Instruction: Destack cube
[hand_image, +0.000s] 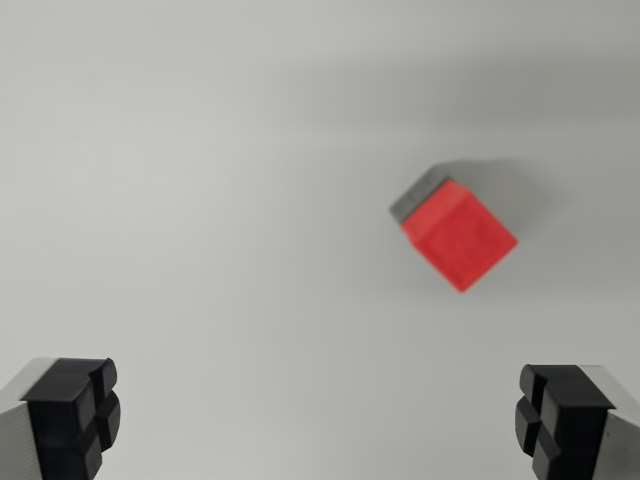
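Wrist view shows my claw (320, 420) spread wide and empty, red cube (460, 237) off right atop a grey cube (418, 193); descending off-centre could topple both.

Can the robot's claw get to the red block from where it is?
Probably yes. The gripper is open wide with nothing in it, and the red cube, sitting on a grey cube, has bare table all around. Nothing blocks the way; the gripper isn't over the stack yet.
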